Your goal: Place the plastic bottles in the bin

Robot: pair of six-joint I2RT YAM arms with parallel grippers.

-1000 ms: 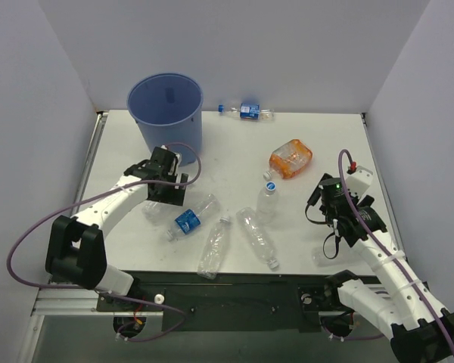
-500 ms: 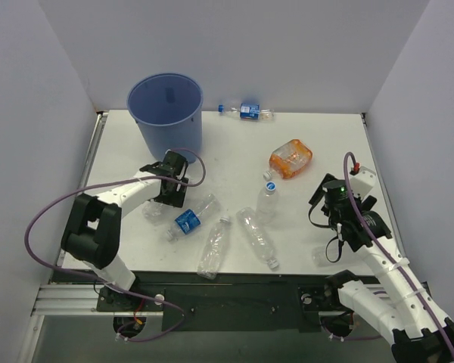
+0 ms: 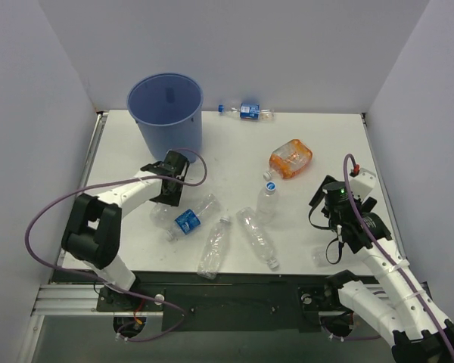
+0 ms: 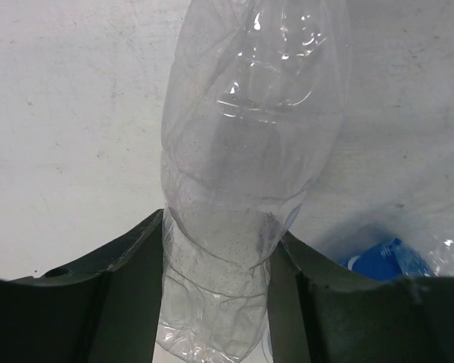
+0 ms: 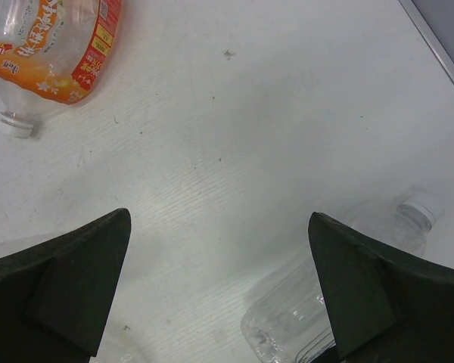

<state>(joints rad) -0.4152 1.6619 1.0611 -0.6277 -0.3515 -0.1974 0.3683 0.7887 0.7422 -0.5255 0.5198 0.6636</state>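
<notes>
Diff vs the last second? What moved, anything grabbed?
The left arm dropped lower, and the left tool went from wide open to pinching the clear bottle on both sides. The right arm eased slightly back toward its base; the right tool is open as before. The bin, blue-label bottle and orange-label bottle stayed put.

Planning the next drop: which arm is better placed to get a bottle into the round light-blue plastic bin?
Left: the left gripper holds a clear crumpled plastic bottle beside the bin; the right gripper is open, empty, far across the table.
</notes>
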